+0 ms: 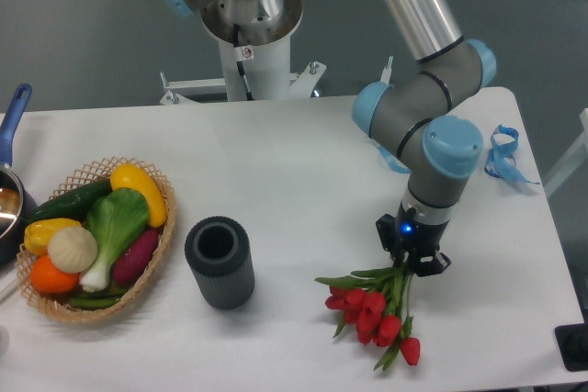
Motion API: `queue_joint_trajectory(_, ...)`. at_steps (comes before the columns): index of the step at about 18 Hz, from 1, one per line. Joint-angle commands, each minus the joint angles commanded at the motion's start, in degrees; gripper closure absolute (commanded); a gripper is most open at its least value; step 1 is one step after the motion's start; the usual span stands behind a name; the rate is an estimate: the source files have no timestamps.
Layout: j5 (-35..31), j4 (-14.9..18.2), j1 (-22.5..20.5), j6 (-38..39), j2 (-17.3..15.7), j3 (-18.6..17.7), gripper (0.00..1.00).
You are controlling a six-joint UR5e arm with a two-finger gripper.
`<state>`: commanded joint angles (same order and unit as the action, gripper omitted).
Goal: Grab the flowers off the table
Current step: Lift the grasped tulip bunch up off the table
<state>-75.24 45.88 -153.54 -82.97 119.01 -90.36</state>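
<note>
Gripping the stem end of the tulip bunch [375,311], the gripper [411,265] stands vertical over the white table [294,162]; blooms lie at front right. Wicker basket [162,254] at left holds bok choy [114,225], yellow pepper [39,235], cucumber [72,201], orange [50,274], onion [72,249]. Dark ribbed cylindrical cup [219,262] stands beside it, hollow showing nothing.

Table [276,172]: smooth matt white top. Flowers [375,311]: soft-looking red petals, slightly waxy green leaves. Gripper [412,262]: dark matt plastic or metal, cannot tell which. Arm [413,6]: brushed silver metal tubes, glossy light-blue plastic caps. Basket [158,263]: rough woven wicker, tan. Vegetables [115,222] in it: shiny, plastic-looking skins. Cylinder [220,262]: dark grey, matt, faintly textured. Ribbon [501,155]: thin blue cloth.
</note>
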Motion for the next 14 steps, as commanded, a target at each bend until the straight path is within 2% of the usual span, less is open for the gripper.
queue_joint_trajectory(2, 6.91, 0.00, -1.40, 0.78, -2.20, 1.05, 0.97)
queue_joint_trajectory(5, 21.85, 0.00, -3.86, 6.49, -5.71, 1.50, 0.97)
queue_joint_trajectory(8, 33.90, 0.17, -5.71, 9.57, -7.04, 1.50, 0.97)
queue_joint_trajectory(11, 40.86, 0.35, -7.29, 12.65, -9.85, 0.97, 0.97)
queue_joint_trajectory(14, 43.25, 0.35, -8.78, 14.76, -11.52, 0.45, 0.97)
